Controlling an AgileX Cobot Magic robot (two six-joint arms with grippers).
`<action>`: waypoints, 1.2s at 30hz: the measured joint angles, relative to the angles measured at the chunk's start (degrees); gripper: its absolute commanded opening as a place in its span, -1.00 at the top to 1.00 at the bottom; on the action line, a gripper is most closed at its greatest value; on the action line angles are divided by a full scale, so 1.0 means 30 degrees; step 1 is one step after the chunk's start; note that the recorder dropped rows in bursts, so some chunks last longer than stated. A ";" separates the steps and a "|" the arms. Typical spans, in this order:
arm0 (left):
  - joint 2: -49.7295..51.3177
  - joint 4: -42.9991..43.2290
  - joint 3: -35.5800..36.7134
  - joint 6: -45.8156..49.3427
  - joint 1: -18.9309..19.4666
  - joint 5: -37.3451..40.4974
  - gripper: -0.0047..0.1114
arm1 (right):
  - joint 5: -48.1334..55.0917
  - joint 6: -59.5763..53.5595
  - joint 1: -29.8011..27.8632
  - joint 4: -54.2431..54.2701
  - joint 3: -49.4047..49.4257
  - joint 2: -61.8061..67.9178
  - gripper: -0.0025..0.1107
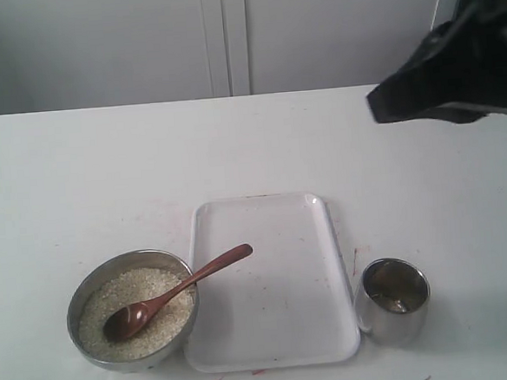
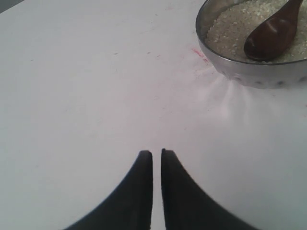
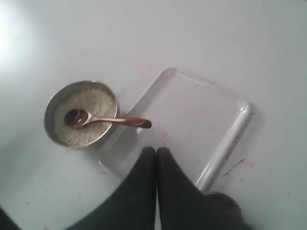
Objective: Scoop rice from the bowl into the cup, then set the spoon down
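The steel bowl (image 1: 81, 315) stands at the table's front left, holding a heap of rice (image 1: 162, 314). The wooden spoon (image 1: 175, 293) lies in the bowl with its head on the rice and its handle resting on the rim toward the tray. The small steel cup (image 1: 393, 300) stands at the front right, beyond the tray. My right gripper (image 3: 156, 151) hangs high to the right of the tray, shut and holding nothing; the bowl (image 3: 49, 115) and spoon (image 3: 110, 120) lie well below it. My left gripper (image 2: 157, 153) is partly open and holding nothing, low over bare table, with the bowl (image 2: 249, 76) some way ahead.
A white rectangular tray (image 1: 272, 328) with nothing on it lies between bowl and cup. The black right arm (image 1: 446, 76) hangs over the table's back right. A white wall stands behind the table. Small red marks dot the tabletop.
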 measured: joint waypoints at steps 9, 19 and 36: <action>0.0000 0.0000 0.0000 0.0000 0.0000 0.0000 0.67 | 0.0781 0.0177 0.5162 -0.2367 -0.4064 0.6596 0.96; 0.0000 0.0000 0.0000 0.0000 0.0000 0.0000 0.67 | 0.1840 -0.1340 0.8405 -0.7697 -0.6458 1.1343 0.96; 0.0000 0.0000 0.0000 0.0000 0.0000 0.0000 0.67 | 0.1171 -0.3497 0.9265 -0.8308 -0.6469 1.3208 0.96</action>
